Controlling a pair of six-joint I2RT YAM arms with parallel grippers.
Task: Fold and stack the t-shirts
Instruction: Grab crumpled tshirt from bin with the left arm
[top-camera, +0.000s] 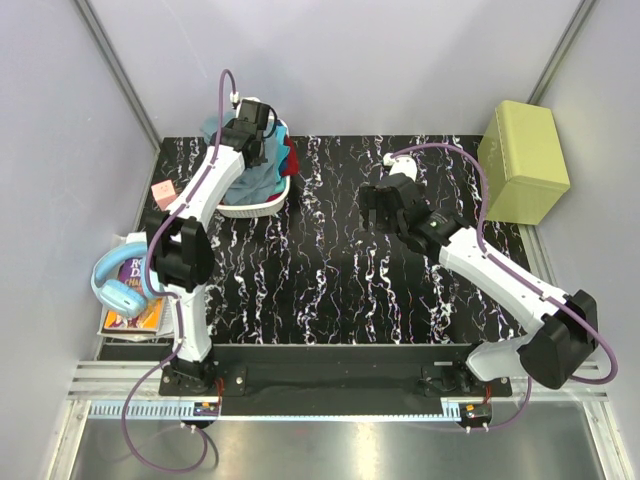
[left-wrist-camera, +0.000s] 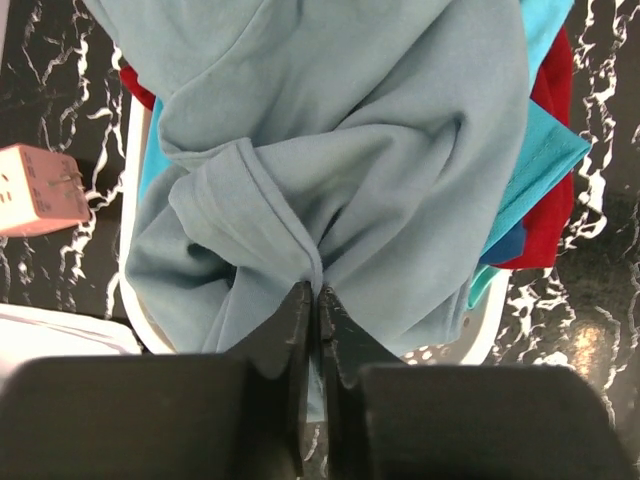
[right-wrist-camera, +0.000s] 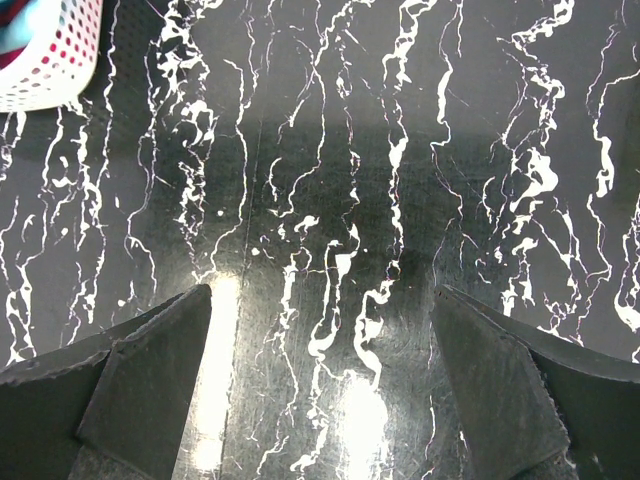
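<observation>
The grey-blue t-shirt (left-wrist-camera: 340, 150) lies bunched on top of the white laundry basket (top-camera: 250, 208) at the table's back left. Under it a turquoise t-shirt (left-wrist-camera: 540, 150) and a red t-shirt (left-wrist-camera: 550, 220) stick out on the right side. My left gripper (left-wrist-camera: 317, 292) is shut on a fold of the grey-blue t-shirt over the basket; in the top view it is at the basket (top-camera: 250, 125). My right gripper (top-camera: 385, 205) hangs open and empty over the bare table middle, jaws wide apart in the right wrist view (right-wrist-camera: 320, 300).
A pink block (left-wrist-camera: 35, 190) sits left of the basket. An olive-green box (top-camera: 522, 160) stands at the back right. Blue headphones (top-camera: 118, 285) lie on books at the table's front left. The basket's corner (right-wrist-camera: 45, 60) shows in the right wrist view.
</observation>
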